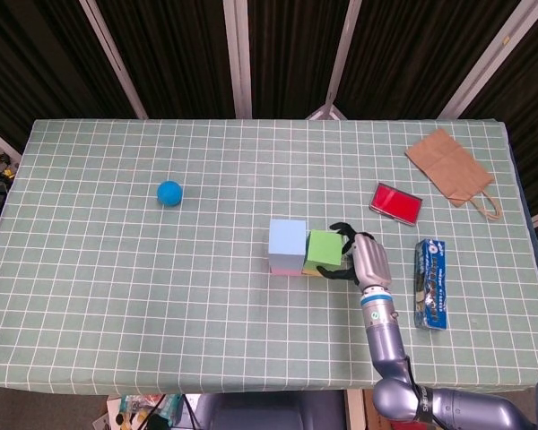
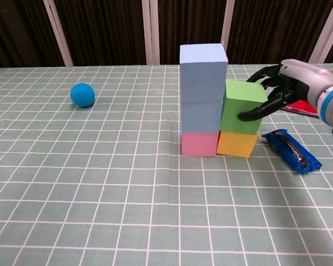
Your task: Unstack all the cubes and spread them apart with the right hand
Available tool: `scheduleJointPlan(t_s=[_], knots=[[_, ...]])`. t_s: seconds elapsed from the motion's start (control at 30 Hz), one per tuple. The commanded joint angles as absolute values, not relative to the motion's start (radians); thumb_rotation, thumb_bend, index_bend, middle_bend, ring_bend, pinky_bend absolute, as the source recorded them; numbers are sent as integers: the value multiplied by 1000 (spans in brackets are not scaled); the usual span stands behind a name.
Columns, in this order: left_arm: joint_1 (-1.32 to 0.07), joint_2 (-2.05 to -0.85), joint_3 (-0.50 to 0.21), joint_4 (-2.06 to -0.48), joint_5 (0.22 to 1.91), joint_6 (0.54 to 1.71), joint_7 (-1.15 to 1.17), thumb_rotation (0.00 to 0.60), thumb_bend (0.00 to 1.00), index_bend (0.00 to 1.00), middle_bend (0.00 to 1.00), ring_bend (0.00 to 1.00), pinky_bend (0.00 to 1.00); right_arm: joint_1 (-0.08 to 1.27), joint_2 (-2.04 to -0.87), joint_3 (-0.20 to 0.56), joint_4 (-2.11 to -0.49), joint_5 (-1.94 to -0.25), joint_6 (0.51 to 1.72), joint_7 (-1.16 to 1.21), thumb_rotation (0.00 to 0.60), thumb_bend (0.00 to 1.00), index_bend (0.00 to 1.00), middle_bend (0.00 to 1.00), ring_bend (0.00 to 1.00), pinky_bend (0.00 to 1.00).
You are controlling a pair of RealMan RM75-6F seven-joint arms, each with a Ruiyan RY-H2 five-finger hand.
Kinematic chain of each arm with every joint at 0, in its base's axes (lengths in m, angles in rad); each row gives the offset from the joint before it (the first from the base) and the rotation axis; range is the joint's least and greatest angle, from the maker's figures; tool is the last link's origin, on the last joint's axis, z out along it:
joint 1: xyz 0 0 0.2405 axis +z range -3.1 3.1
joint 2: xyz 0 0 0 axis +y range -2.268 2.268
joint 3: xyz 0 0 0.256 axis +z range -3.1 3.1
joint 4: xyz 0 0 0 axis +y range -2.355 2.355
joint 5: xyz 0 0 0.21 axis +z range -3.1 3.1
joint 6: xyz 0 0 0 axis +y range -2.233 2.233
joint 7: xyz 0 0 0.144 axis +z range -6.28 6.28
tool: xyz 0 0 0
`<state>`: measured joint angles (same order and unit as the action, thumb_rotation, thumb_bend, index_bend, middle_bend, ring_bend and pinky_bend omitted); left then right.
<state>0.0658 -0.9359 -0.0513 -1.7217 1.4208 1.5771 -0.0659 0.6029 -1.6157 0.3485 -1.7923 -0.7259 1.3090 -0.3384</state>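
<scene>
Two light blue cubes (image 2: 203, 72) stand stacked on a pink cube (image 2: 200, 144); from above only the top blue cube (image 1: 287, 239) shows. Right beside them a green cube (image 2: 241, 108) sits slightly skewed on a yellow-orange cube (image 2: 237, 144). My right hand (image 2: 286, 86) grips the green cube (image 1: 322, 249) from its right side, thumb on the near face and the other fingers around the far side. In the head view the right hand (image 1: 363, 258) lies just right of the stacks. My left hand does not show in either view.
A blue snack packet (image 2: 291, 149) lies right of the yellow-orange cube, under my forearm. Further right are a blue box (image 1: 430, 282), a red wallet (image 1: 395, 202) and a brown paper bag (image 1: 450, 166). A blue ball (image 1: 169, 193) rests far to the left.
</scene>
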Motion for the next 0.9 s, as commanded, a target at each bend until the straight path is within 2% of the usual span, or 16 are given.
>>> scheduleJointPlan(t_s=[0.03, 0.17, 0.3, 0.53, 0.6, 0.73, 0.8, 0.9], knots=[[67, -935, -52, -1722, 1419, 1579, -68, 600, 255, 38, 0, 0, 0, 596, -1613, 342, -1777, -738, 1319, -339, 600, 156, 312, 411, 538, 250], [68, -937, -52, -1723, 1419, 1581, -64, 600, 255, 42, 0, 0, 0, 582, -1594, 357, -1771, -762, 1321, -306, 600, 165, 329, 444, 586, 289], [68, -940, -49, -1724, 1425, 1582, -56, 600, 255, 47, 0, 0, 0, 572, -1575, 410, -1754, -776, 1349, -267, 600, 166, 333, 460, 620, 290], [64, -942, -54, -1725, 1409, 1574, -49, 600, 255, 48, 0, 0, 0, 583, -1551, 490, -1683, -734, 1358, -268, 600, 167, 344, 461, 621, 290], [62, -944, -56, -1727, 1406, 1572, -43, 600, 255, 48, 0, 0, 0, 608, -1553, 511, -1617, -704, 1319, -275, 600, 167, 344, 461, 621, 290], [60, -951, -57, -1729, 1404, 1574, -24, 600, 255, 48, 0, 0, 0, 650, -1581, 506, -1480, -708, 1247, -271, 600, 167, 344, 461, 620, 290], [59, -954, -56, -1730, 1406, 1573, -14, 600, 255, 48, 0, 0, 0, 685, -1613, 504, -1358, -717, 1192, -253, 600, 166, 344, 461, 618, 290], [60, -955, -59, -1730, 1406, 1579, -16, 600, 255, 48, 0, 0, 0, 717, -1662, 493, -1203, -741, 1146, -222, 600, 167, 344, 457, 564, 248]])
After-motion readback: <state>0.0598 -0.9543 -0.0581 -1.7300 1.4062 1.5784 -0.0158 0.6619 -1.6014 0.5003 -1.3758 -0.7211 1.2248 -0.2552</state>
